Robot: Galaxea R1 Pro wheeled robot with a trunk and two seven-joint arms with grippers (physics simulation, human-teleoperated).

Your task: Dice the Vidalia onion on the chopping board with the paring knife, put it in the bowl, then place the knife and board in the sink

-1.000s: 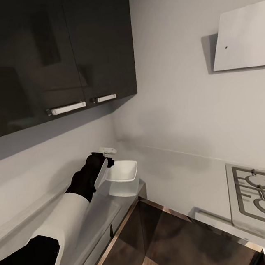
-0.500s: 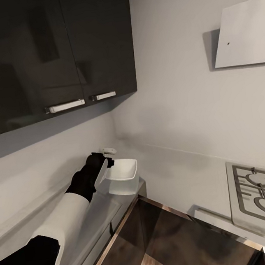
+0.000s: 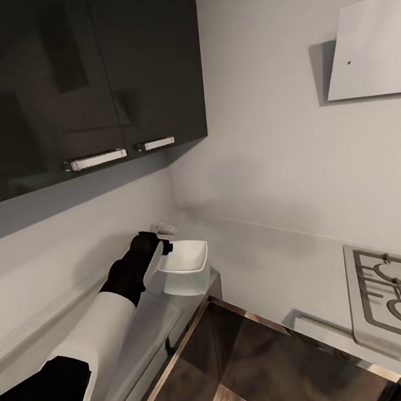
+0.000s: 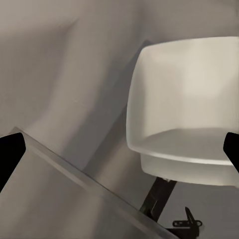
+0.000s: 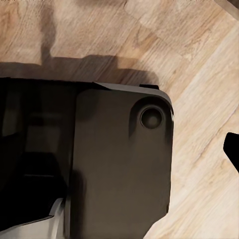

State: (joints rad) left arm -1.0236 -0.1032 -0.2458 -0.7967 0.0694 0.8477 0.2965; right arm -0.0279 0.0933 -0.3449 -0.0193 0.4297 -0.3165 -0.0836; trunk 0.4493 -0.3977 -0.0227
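A white bowl (image 3: 184,265) stands on the pale countertop (image 3: 165,318) near the wall corner; it looms large in the left wrist view (image 4: 186,119). My left gripper (image 3: 158,248) reaches up to its rim. Its black fingertips (image 4: 10,154) stand far apart at the two sides of the wrist view, so it is open. A pale part of my own arm lies tilted along the gripper's side with its upper end at the bowl's rim; a pale flat surface crosses the left wrist view (image 4: 59,199). My right gripper hangs over the floor, one fingertip (image 5: 232,149) at the picture's edge.
Dark wall cabinets (image 3: 79,83) hang above the counter. A gas hob (image 3: 394,296) lies at the right under a white hood (image 3: 367,48). A dark wood-trimmed gap (image 3: 245,358) separates the two counters. Below the right arm are the robot's dark base (image 5: 119,164) and wooden floor (image 5: 199,45).
The whole head view has shifted a little, so the camera moved. My left arm and the bowl stand as before.
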